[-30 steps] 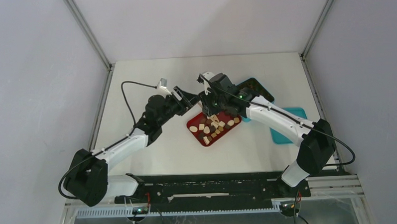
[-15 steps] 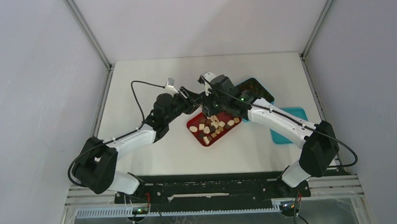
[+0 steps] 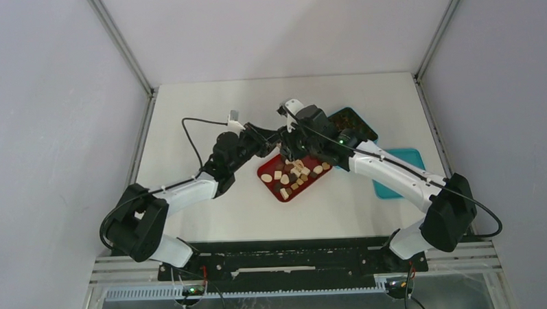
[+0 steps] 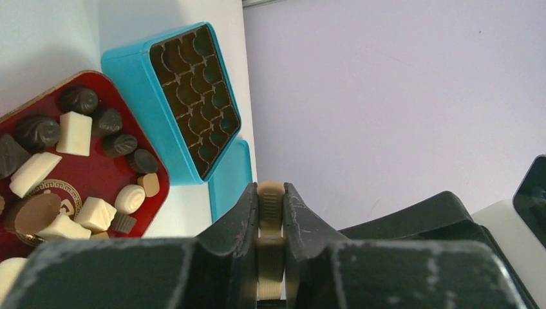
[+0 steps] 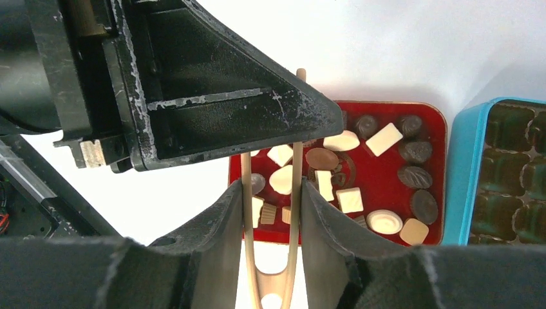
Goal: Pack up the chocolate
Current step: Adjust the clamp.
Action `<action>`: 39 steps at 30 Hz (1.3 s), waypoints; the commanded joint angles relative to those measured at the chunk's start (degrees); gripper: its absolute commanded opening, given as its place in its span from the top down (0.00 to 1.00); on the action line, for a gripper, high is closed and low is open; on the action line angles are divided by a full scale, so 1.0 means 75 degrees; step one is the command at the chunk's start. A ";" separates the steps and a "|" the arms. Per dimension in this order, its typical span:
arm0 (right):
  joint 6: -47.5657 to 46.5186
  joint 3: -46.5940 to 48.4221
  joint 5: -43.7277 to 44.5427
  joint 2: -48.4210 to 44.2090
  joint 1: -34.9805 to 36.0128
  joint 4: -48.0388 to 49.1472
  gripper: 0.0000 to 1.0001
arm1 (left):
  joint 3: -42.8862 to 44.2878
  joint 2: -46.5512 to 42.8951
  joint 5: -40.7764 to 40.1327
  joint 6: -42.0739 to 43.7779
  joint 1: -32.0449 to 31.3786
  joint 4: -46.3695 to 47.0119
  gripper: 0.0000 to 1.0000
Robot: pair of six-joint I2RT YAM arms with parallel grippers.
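Tongs (image 5: 294,187), double-gripped
Left gripper (image 4: 270,194) and right gripper (image 5: 270,193) both clamp them; chocolate (image 5: 383,139) looks light, slick, fragile, so pinch sides gently.

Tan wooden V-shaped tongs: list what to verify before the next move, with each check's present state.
1. Left gripper shut on the tan wooden V-shaped tongs: ok.
2. Right gripper shut on both tong arms: ok.
3. Small brown and white chocolate pieces lying in the red tray: ok.
4. Teal box open, cells of its dark brown grid insert empty: ok.
5. Tong tips free of chocolate: cannot tell, tips hidden.
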 commanded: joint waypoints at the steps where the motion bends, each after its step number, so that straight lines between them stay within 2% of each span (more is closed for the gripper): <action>1: 0.0181 -0.0259 0.0056 -0.0437 0.0112 0.0529 0.57 | -0.0309 -0.0219 -0.0277 -0.0627 -0.0046 0.0972 1.00; 17: -0.0156 -0.1012 0.0156 -0.0875 0.0296 0.1117 0.53 | -0.0442 -0.0162 -0.0330 -0.1318 -0.0028 0.0991 1.00; 28: -0.0579 -0.1214 0.1127 -0.0985 0.0530 0.1430 0.53 | -0.0175 -0.0364 -0.0256 -0.1134 -0.0034 -0.0246 1.00; 39: -0.0712 -0.1268 0.0992 -0.0885 0.0584 0.1508 0.53 | -0.0053 -0.0346 -0.0104 -0.1301 0.0005 -0.0344 1.00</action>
